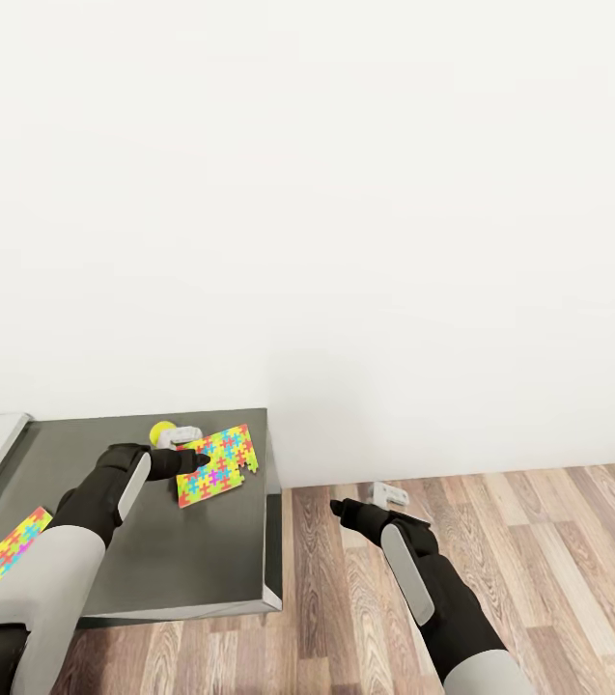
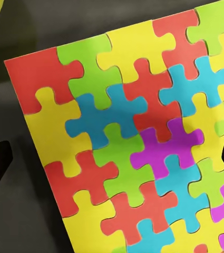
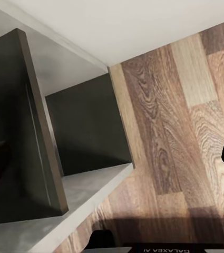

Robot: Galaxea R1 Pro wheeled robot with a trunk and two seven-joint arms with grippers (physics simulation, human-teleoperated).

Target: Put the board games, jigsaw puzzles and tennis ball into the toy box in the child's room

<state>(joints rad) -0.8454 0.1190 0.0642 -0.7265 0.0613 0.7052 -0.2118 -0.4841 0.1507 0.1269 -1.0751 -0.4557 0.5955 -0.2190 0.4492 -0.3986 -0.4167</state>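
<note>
Your left gripper [image 1: 189, 454] hovers spread wide over the jigsaw puzzle [image 1: 214, 464] lying flat at the table [image 1: 181, 560] corner, so a careless pinch may shove the thin sheet off the edge.

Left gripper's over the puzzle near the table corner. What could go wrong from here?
1. The jigsaw puzzle lies flat on the table; the left gripper may fail to get fingers under the thin sheet.
2. It sits near the table's edge, so a nudge could slide it off.
3. The tennis ball right beside it could roll away if bumped.
</note>
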